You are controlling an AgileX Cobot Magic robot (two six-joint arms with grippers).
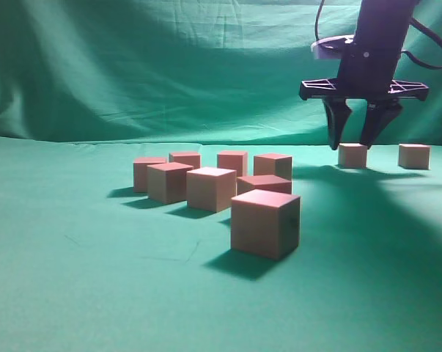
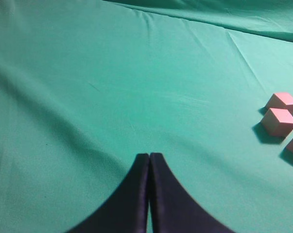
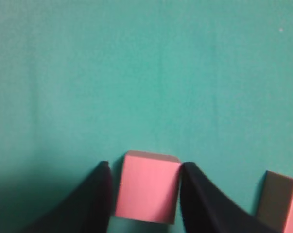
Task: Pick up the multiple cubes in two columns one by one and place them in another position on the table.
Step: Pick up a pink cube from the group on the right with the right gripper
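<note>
**Cube framed between fingers as a clean release stood in doubt**

Risk at this moment lay in the right gripper [image 1: 358, 144], poised at a cube [image 1: 352, 155] on the far right of the table [image 1: 59, 279]. In the right wrist view the cube [image 3: 147, 187] sat between the two dark fingers [image 3: 94, 199], with a thin strip of green visible on the left side and the right finger looking close to or against its face. Whether the jaws were clamping it or merely bracketing it could not be told. If one finger was dragging on a face, a lift could tip or shift the cube. A second cube [image 3: 282, 204] lay just beside the right finger, and a sideways move could knock it. In the exterior view that neighbour [image 1: 414, 155] stood to the gripper's right, near but apart.

The remaining cubes [image 1: 213, 187] stood in two rows well to the gripper's left and nearer the camera. The left gripper [image 2: 149, 160] hung over bare cloth with its fingers pressed together and nothing between them, a few cubes [image 2: 279, 121] off to its right.
</note>
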